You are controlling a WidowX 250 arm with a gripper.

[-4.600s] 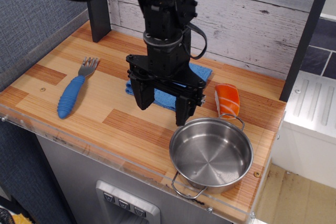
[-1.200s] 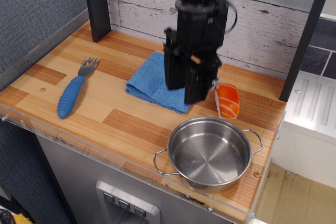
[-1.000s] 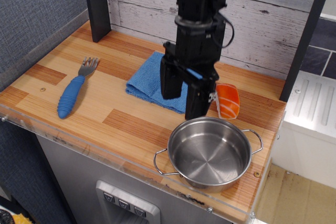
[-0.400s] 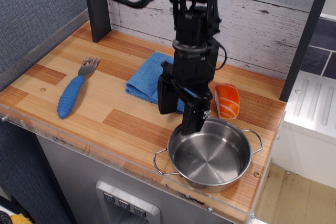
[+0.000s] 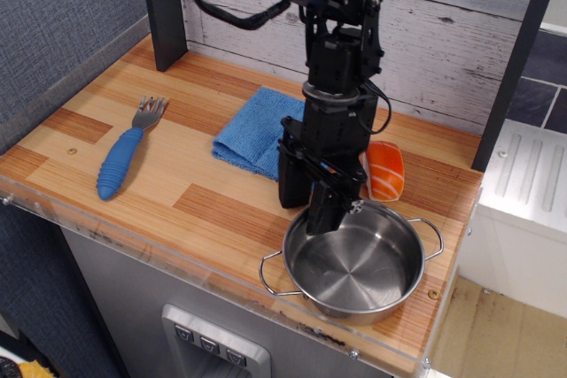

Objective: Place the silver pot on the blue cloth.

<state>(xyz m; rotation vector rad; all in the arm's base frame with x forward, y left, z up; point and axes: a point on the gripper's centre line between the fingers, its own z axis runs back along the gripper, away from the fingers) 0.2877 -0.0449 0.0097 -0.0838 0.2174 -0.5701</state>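
The silver pot (image 5: 356,270) stands upright near the table's front right edge, one wire handle toward the front left and one toward the right. The blue cloth (image 5: 252,131) lies flat behind and to the left of it, partly hidden by the arm. My gripper (image 5: 306,204) points down at the pot's far-left rim. It is open, with one finger (image 5: 291,185) outside the wall and the other finger (image 5: 322,212) inside the pot. I cannot tell if either finger touches the rim.
A salmon sushi piece (image 5: 385,170) lies just behind the pot, right of my gripper. A blue-handled fork (image 5: 123,158) lies at the left. A dark post (image 5: 164,8) stands at the back left and a plank wall (image 5: 443,33) runs behind. The table's front edge (image 5: 221,272) is close to the pot.
My gripper has come down and forward from above the cloth to the pot's far-left rim, and its fingers now straddle the rim. Since the earliest frame the pot has turned on the spot.
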